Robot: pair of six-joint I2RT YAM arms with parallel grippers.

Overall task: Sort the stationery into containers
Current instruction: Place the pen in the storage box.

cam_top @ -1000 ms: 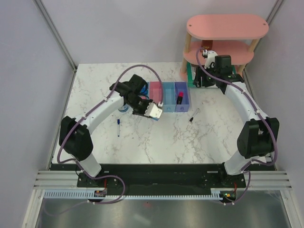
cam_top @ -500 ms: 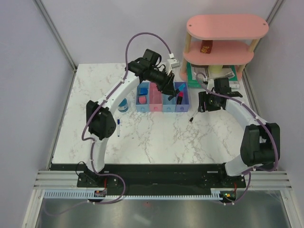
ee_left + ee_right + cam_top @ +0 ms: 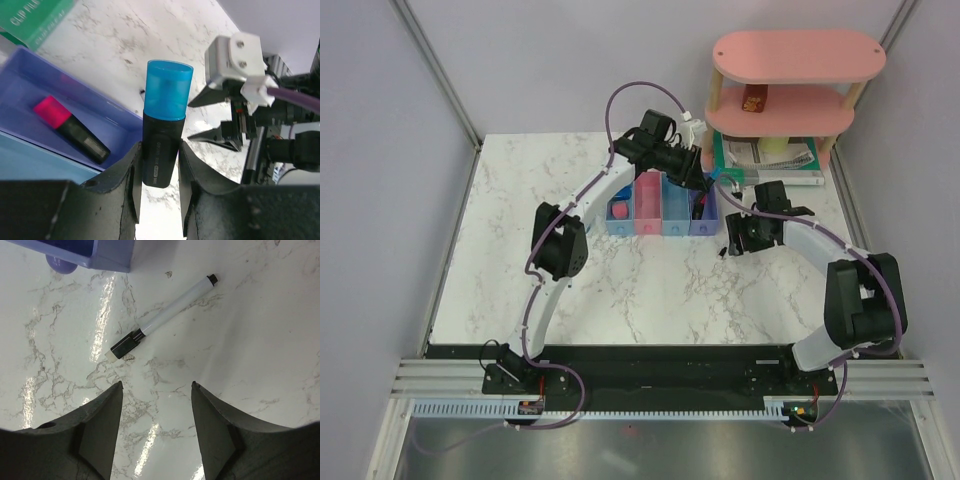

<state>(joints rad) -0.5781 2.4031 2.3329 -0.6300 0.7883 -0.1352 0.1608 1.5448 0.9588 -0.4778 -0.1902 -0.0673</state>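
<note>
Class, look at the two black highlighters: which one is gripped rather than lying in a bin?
The blue-capped highlighter, clamped upright in the left gripper; the pink-ended highlighter lies in the purple-blue bin.

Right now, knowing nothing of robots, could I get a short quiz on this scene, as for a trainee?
1. True or false: the left end effector holds a pink eraser.
2. What lies below the open right end effector? A tape roll; B pen; C eraser.
3. Fill in: the purple bin has a highlighter in it with a ____ end.
Key: 1 false, a blue-capped highlighter; 2 B; 3 pink.
</note>
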